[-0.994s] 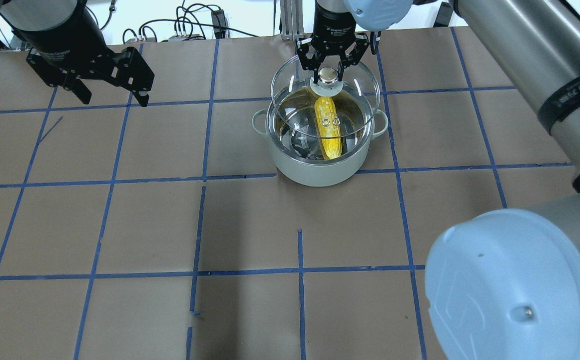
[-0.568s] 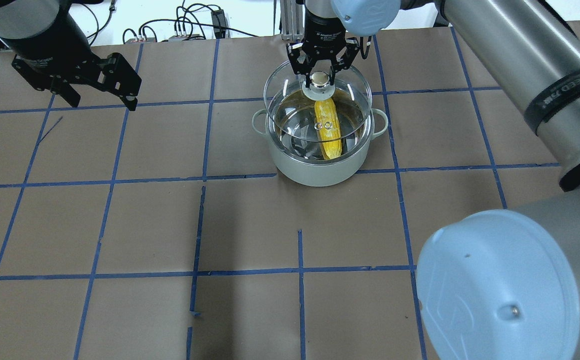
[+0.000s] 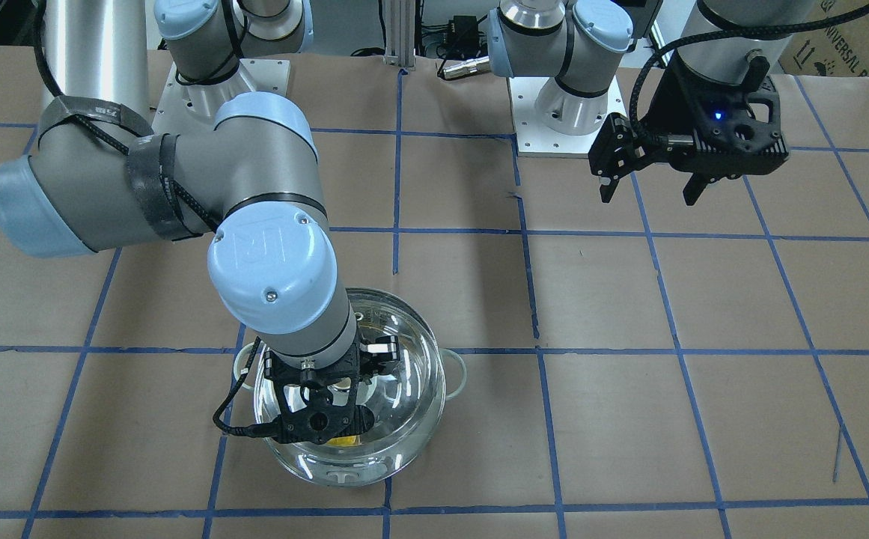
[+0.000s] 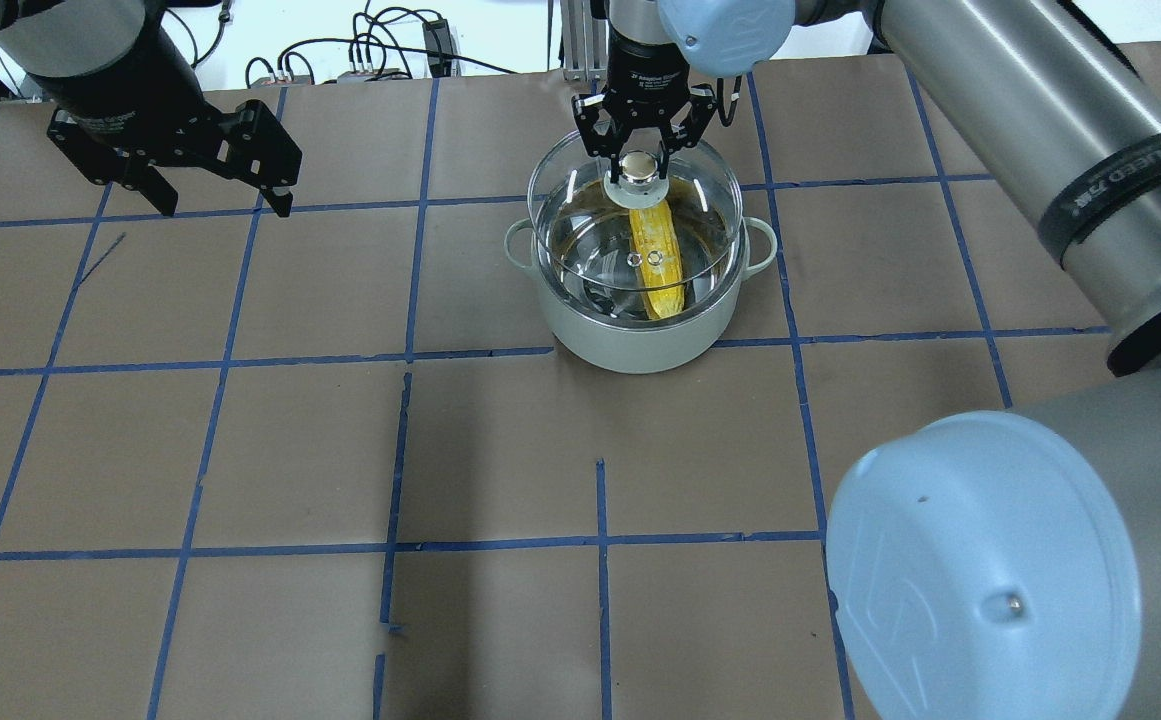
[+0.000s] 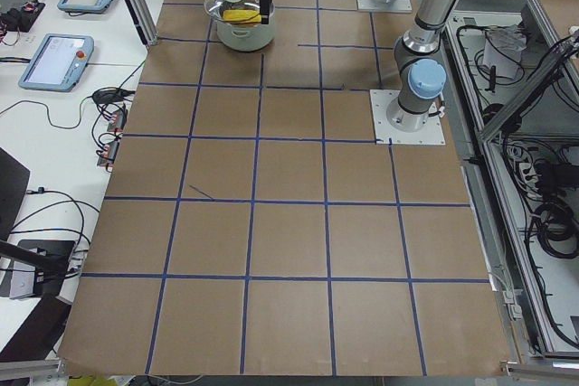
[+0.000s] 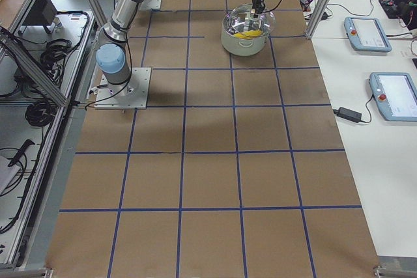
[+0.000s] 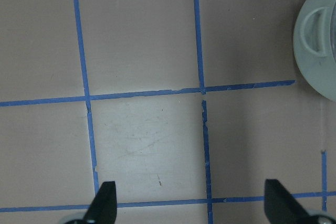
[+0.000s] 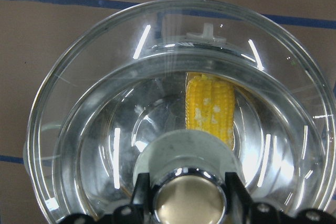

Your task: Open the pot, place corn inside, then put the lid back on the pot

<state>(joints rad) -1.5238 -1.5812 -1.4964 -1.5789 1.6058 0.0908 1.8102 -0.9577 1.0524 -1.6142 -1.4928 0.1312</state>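
Note:
The mint-white pot stands on the table at the back centre, with the yellow corn lying inside it. My right gripper is shut on the knob of the clear glass lid and holds it just above the pot, nearly centred over the rim. In the right wrist view the lid covers the pot and the corn shows through the glass. In the front-facing view the lid hangs under my right gripper. My left gripper is open and empty, far to the left of the pot.
The table is covered in brown paper with a blue tape grid. Cables lie along the back edge. The left wrist view shows a pot handle at its right edge. The right arm's elbow fills the near right.
My right gripper has carried the lid slightly left and lower over the pot, now closer to centred on the rim. My left gripper shifted a little at the back left.

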